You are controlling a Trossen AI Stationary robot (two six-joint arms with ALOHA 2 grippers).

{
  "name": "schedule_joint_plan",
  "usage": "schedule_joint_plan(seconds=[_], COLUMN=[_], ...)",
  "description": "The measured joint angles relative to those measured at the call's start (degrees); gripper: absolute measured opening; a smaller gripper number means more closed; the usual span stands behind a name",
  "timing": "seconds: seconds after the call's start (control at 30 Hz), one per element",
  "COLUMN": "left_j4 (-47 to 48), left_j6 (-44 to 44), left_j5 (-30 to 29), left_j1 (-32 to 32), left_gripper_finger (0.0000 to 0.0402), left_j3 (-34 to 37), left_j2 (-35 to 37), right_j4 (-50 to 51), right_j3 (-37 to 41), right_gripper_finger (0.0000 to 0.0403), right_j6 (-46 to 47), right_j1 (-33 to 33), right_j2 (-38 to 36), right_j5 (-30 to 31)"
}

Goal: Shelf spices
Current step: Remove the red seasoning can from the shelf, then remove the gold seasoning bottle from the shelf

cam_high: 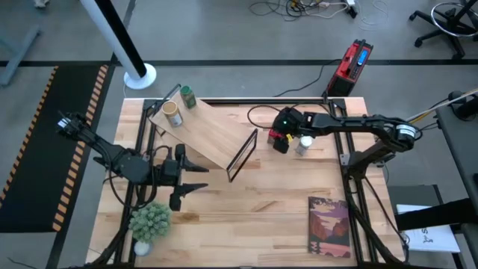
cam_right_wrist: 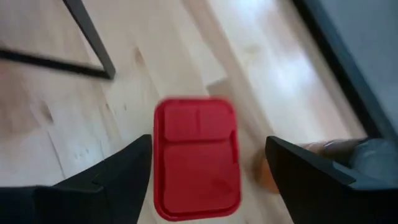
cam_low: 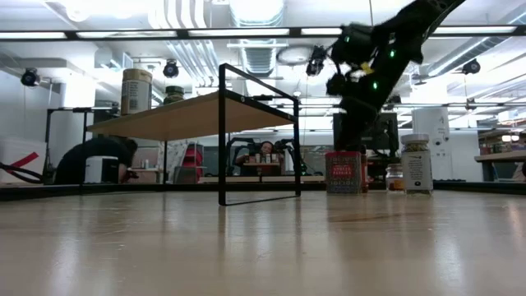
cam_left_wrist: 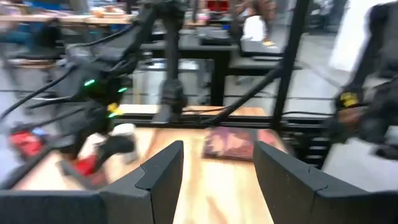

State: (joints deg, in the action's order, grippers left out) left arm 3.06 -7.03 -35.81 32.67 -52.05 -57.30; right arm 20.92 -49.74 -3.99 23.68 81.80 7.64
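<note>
Right gripper: your right gripper (cam_right_wrist: 202, 180) hangs directly above the red tin (cam_right_wrist: 197, 157), fingers spread wide to either side of it, gripping nothing.
Red tin: it stands on the table (cam_high: 276, 194) just right of the shelf's black frame (cam_high: 243, 155), upright in the low view.
Neighbours: a white-lidded jar (cam_low: 417, 164) stands just right of the tin, with a smaller jar (cam_low: 395, 177) between them, farther back.
Shelf: the shelf (cam_high: 209, 131) slants across the far left of the table; a tan-topped jar (cam_high: 173, 113) and a green-lidded jar (cam_high: 187, 96) sit at its far left end.
Left gripper: your left gripper (cam_high: 196, 176) waits over the near left of the table, fingers apart and empty, beside the potted plant (cam_high: 149, 221).
Other: a book (cam_high: 329, 226) lies at the near right.
</note>
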Motion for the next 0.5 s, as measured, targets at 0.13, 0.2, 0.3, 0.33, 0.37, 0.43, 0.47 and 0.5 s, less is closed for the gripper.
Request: schedule_joint_plan(seconds=[0.13,0.2,0.3,0.33,0.37,0.43,0.47,0.5], left_j4=[1.73,4.87,10.63,12.42,13.99,16.57,17.62,18.59], left_j6=[0.02,-0.16,-0.8,-0.93,-0.96,-0.97,-0.98,-1.01], left_j5=[-11.5,-16.79,-23.13,-24.82,-26.21,-28.25,-29.2,-30.18], left_j1=[-0.02,-0.02,-0.02,-0.02,-0.03,-0.23,-0.36,-0.52], left_gripper_finger=[0.0175,0.017,0.0165,0.0163,0.0161,0.0158,0.0156,0.0155], left_j3=[-0.17,-0.91,-2.71,-3.29,-3.9,-5.34,-6.09,-6.86], left_j2=[0.24,0.22,0.22,0.2,0.2,0.17,0.17,0.17], right_j4=[1.08,1.12,1.32,1.32,1.34,1.45,1.38,1.25], right_j3=[-1.97,-2.93,-4.37,-4.96,-5.56,-6.88,-7.65,-8.48], right_gripper_finger=[0.0301,0.0303,0.0305,0.0304,0.0303,0.03,0.0298,0.0296], right_j6=[0.0,-0.06,-0.5,-0.53,-0.57,-0.96,-1.32,-1.77], right_j1=[-0.02,-0.02,-0.02,-0.02,-0.02,-0.09,-0.15,-0.15], right_j2=[-4.28,-6.54,-9.81,-10.77,-11.71,-13.34,-13.97,-14.55], right_j5=[-0.04,-0.02,-0.04,-0.03,-0.07,-0.15,-0.34,-0.55])
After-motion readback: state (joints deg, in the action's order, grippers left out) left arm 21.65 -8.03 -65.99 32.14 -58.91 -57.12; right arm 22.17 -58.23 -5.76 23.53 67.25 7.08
